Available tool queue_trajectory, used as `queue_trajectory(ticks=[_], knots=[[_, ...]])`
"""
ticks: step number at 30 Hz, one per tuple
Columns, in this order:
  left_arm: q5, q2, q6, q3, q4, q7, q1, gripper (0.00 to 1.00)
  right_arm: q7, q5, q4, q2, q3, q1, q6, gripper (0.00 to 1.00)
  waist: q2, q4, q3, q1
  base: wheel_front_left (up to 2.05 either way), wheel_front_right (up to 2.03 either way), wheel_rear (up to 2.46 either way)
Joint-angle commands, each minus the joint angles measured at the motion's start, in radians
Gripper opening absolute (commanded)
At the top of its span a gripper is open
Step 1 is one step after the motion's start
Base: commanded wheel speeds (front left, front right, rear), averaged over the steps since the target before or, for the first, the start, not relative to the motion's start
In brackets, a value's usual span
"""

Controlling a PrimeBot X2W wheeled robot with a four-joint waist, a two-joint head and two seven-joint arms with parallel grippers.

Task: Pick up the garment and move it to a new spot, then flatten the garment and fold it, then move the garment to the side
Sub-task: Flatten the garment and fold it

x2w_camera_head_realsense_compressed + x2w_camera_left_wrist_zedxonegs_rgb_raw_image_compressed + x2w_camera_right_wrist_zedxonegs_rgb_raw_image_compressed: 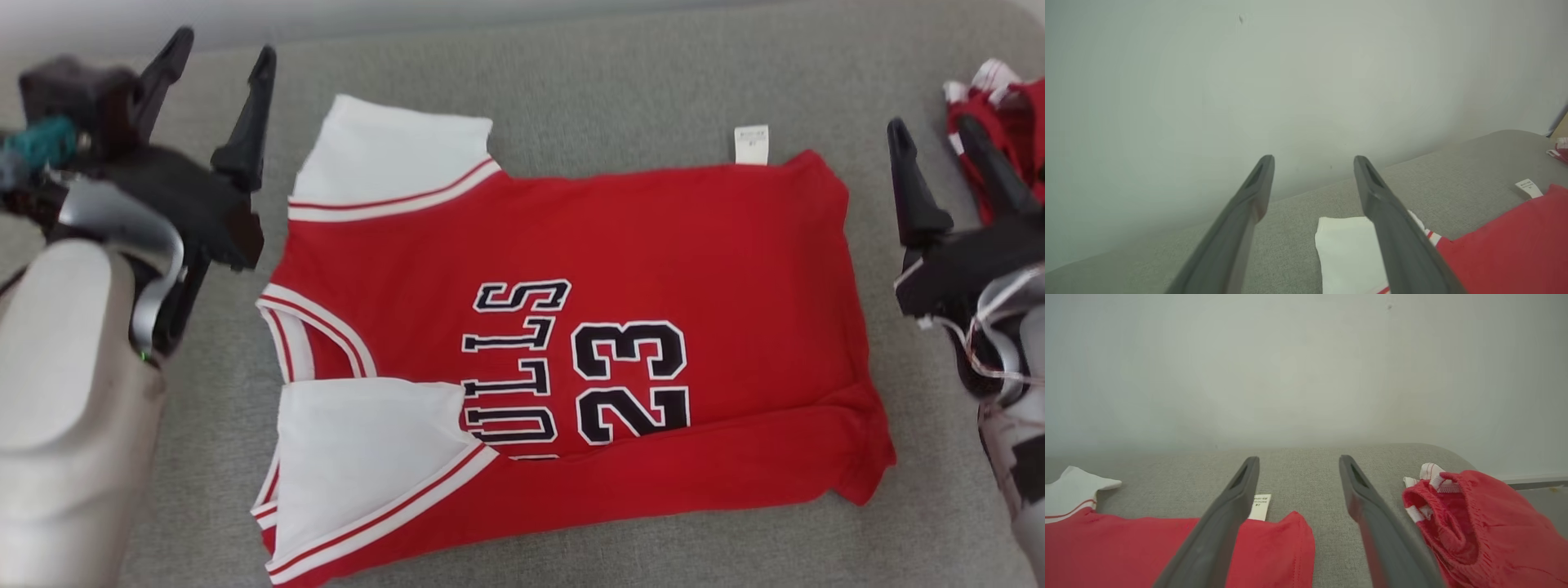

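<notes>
A red basketball jersey [620, 245] with white sleeves and black "BULLS 23" lettering lies spread flat on the grey cushion, neck to the left. Its near edge and near sleeve are folded inward over the front. A white care tag [751, 144] sticks out at its far edge. My left gripper [224, 57] hovers open to the left of the jersey, holding nothing; in the left wrist view the gripper [1312, 163] points past the far white sleeve [1347, 253]. My right gripper [931, 135] stands open beyond the jersey's hem; the right wrist view shows the hem corner [1274, 547] between its fingers [1233, 510].
A second red garment [1000, 122] with white trim lies bunched at the far right edge of the cushion, close to my right gripper [1298, 461]. The grey cushion [571, 73] runs back to a pale wall [1306, 367].
</notes>
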Motion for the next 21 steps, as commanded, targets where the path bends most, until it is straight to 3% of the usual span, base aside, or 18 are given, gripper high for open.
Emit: queue_trajectory(ticks=[1,11,21], knots=[[-0.030,0.014,0.000,-0.028,0.032,0.015,-0.047,1.00,0.014,0.016,0.032,-0.008,0.019,-0.041,-0.003,1.00,-0.0002,-0.032,0.100,-0.0004,0.00,0.00,0.00],[-0.192,0.044,0.000,-0.216,0.281,0.107,-0.255,1.00,0.069,0.083,0.253,-0.003,0.171,-0.239,-0.003,1.00,-0.0002,-0.053,0.155,-0.0004,0.00,0.00,0.00],[-0.280,0.033,0.000,-0.298,0.449,0.097,-0.344,1.00,0.089,0.171,0.406,0.017,0.279,-0.339,-0.003,1.00,-0.0002,-0.071,0.182,-0.0004,0.00,0.00,0.00]])
